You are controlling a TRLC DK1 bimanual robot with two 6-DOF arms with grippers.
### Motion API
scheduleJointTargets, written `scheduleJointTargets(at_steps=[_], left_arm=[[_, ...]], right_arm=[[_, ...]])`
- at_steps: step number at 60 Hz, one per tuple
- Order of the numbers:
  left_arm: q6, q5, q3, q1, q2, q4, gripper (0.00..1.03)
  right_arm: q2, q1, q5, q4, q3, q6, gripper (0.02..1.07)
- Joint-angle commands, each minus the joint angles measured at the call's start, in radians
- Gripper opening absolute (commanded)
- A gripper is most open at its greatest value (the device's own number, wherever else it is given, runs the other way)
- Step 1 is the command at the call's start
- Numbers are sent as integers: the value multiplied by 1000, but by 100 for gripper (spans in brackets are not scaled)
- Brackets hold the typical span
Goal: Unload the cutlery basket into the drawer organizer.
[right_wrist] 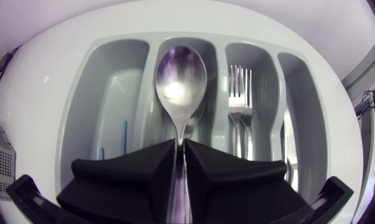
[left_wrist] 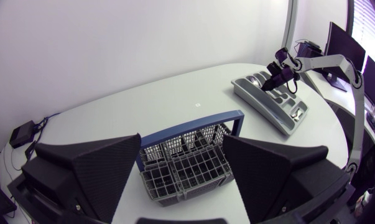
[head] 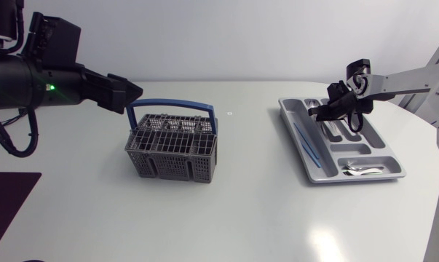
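Spoon (right_wrist: 180,84) handle clamped in right end effector (right_wrist: 181,146), bowl ahead, above organizer (right_wrist: 106,81).

We are logging a grey, grid-meshed plastic cutlery basket (head: 172,153) with a blue handle (head: 172,107), a pale grey plastic drawer organizer (right_wrist: 106,93), a mirror-silver metal spoon (right_wrist: 180,81) and a thin blue stick (head: 304,140).

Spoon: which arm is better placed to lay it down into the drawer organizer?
Right. The right hand is shut on the spoon, directly above the organizer. The left hand is open near the basket, far from the organizer.
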Motion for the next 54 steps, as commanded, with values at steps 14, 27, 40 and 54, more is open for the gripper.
scheduleJointTargets(at_steps=[14, 27, 40, 54], left_arm=[[40, 5, -41, 5, -51, -13, 91], [66, 29, -99, 7, -67, -12, 91], [123, 60, -179, 25, -76, 1, 90], [186, 146, -254, 132, -68, 45, 89]], right_arm=[[-192, -5, -4, 76, -172, -12, 69], [-469, 62, -35, 124, -432, -63, 69], [-746, 189, -139, 128, -652, -98, 68], [-923, 432, -170, 93, -753, -116, 64]])
